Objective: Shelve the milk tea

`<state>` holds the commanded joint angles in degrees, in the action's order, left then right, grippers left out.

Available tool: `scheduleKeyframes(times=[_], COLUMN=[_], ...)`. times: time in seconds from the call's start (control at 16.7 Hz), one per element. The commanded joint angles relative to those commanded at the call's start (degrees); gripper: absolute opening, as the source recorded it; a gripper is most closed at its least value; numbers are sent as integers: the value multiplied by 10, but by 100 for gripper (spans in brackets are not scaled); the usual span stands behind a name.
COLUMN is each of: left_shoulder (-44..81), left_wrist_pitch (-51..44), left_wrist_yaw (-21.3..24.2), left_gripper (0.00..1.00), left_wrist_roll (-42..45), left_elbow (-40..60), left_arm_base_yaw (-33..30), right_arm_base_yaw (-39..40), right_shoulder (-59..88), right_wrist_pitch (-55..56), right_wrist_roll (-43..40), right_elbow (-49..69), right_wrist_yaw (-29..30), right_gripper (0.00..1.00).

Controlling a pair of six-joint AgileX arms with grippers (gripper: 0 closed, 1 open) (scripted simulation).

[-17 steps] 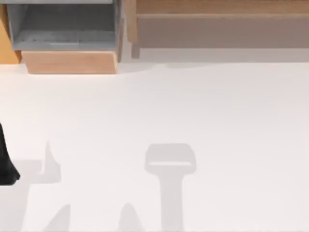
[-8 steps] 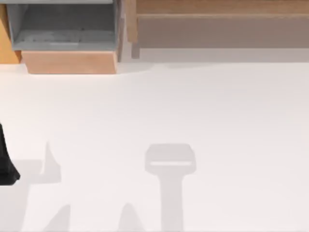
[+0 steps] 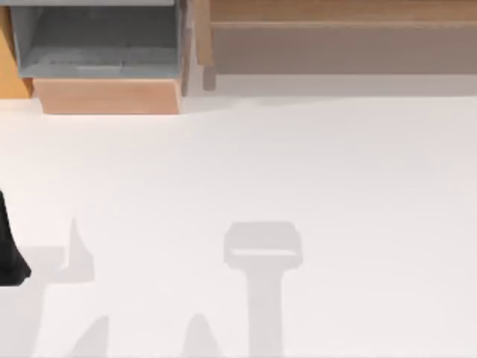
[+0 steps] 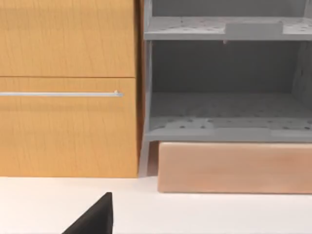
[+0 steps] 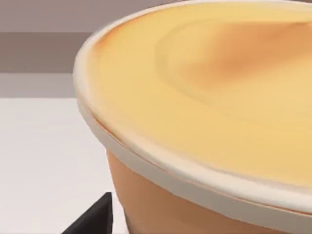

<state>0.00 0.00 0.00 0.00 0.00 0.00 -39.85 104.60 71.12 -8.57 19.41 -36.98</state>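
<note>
Top view: almost nothing has changed

On the worktop [image 3: 335, 186], the grey T-shaped shadow [image 3: 263, 253] toward six o'clock has not visibly moved over the past second; the dark arm part [image 3: 9, 250] at nine o'clock has barely shifted.

1. My left arm [image 3: 9, 250] is matte black in the top view, at the table's left edge, a dark tapering shape widening to a rounded foot.
2. In the left wrist view a flat black wedge [image 4: 95, 218] of me rises to a sharp corner.
3. The right wrist view shows an identical black wedge [image 5: 93, 218].
</note>
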Motion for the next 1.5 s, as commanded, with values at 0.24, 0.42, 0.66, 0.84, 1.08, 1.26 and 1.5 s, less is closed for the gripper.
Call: scheduleKeyframes(times=[0.24, 0.42, 0.66, 0.84, 1.08, 1.26, 1.5], left_shoulder=[0, 0, 0, 0, 0, 0, 0], left_wrist_pitch=[0, 0, 0, 0, 0, 0, 0], left_wrist_yaw=[0, 0, 0, 0, 0, 0, 0], left_gripper=[100, 100, 100, 100, 100, 100, 100], left_wrist_roll=[0, 0, 0, 0, 0, 0, 0], left_elbow=[0, 0, 0, 0, 0, 0, 0], left_arm_base_yaw=[0, 0, 0, 0, 0, 0, 0], right_arm_base_yaw=[31, 31, 31, 31, 31, 31, 31], right_shoulder=[33, 33, 33, 33, 33, 33, 33], right_wrist_pitch=[13, 13, 13, 13, 13, 13, 13], right_wrist_roll=[9, 9, 9, 9, 9, 9, 9], right_elbow=[27, 27, 27, 27, 27, 27, 27], right_wrist_yaw=[31, 31, 31, 31, 31, 31, 31], right_gripper=[100, 92, 62, 40, 10, 0, 0])
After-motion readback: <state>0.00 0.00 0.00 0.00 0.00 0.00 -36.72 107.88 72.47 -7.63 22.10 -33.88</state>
